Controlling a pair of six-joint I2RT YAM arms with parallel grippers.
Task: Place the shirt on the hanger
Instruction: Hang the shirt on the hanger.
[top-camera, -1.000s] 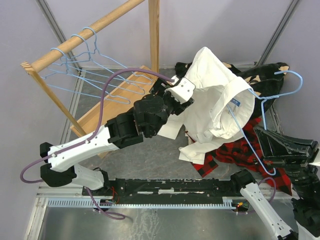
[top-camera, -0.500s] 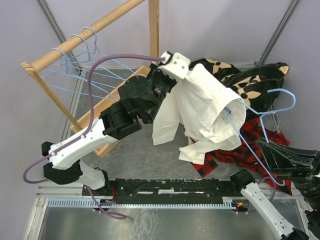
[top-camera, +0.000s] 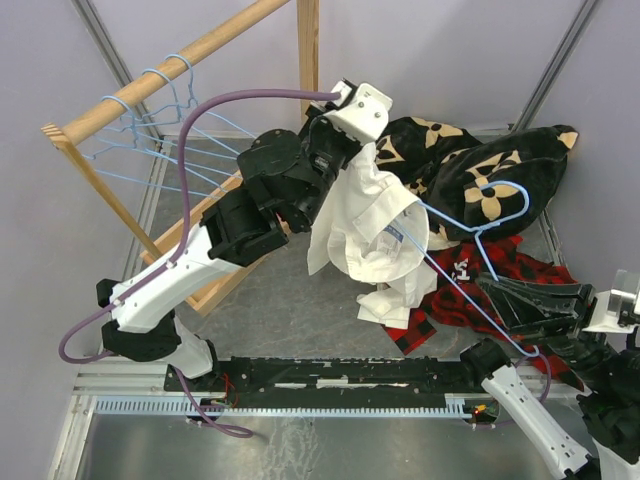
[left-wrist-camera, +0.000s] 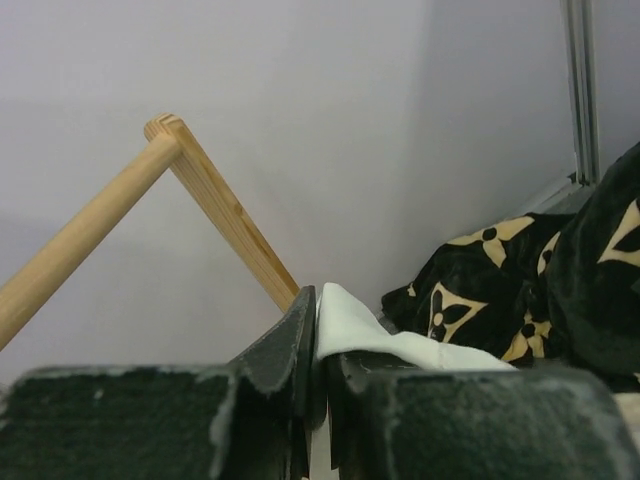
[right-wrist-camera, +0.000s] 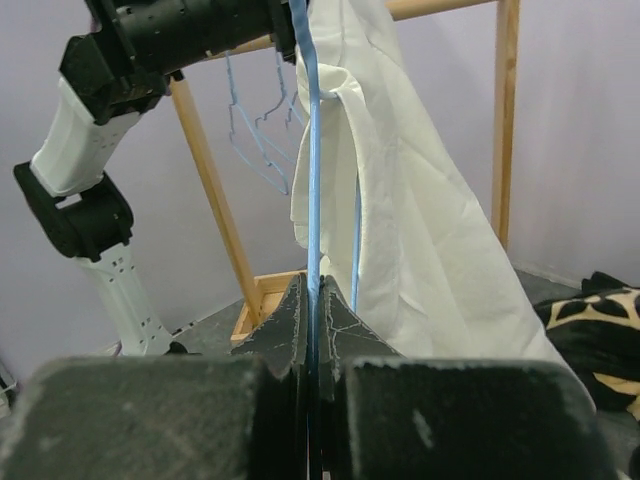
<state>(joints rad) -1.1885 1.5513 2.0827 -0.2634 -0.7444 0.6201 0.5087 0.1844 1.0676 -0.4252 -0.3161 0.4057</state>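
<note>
The cream-white shirt (top-camera: 362, 225) hangs in the air from my left gripper (top-camera: 372, 140), which is shut on a fold of its cloth (left-wrist-camera: 365, 335) near the top. Its collar opening faces right, and its lower part trails onto the plaid garment. My right gripper (top-camera: 484, 288) is shut on the thin light-blue wire hanger (top-camera: 452, 275). The hanger's hook (top-camera: 508, 195) points to the back right, and one shoulder end reaches into the collar opening. In the right wrist view the hanger wire (right-wrist-camera: 312, 150) rises from between the fingertips, beside the hanging shirt (right-wrist-camera: 410, 210).
A wooden rack (top-camera: 170, 72) at the back left carries more light-blue hangers (top-camera: 150, 150). Its wooden base (top-camera: 215, 225) lies under my left arm. A black blanket with tan flowers (top-camera: 480, 165) is heaped at the back right, and a red-and-black plaid garment (top-camera: 470, 305) lies in front of it.
My left gripper closed on the shirt and carried it up, so it hangs narrower. My right arm moved the hanger left into the collar.
</note>
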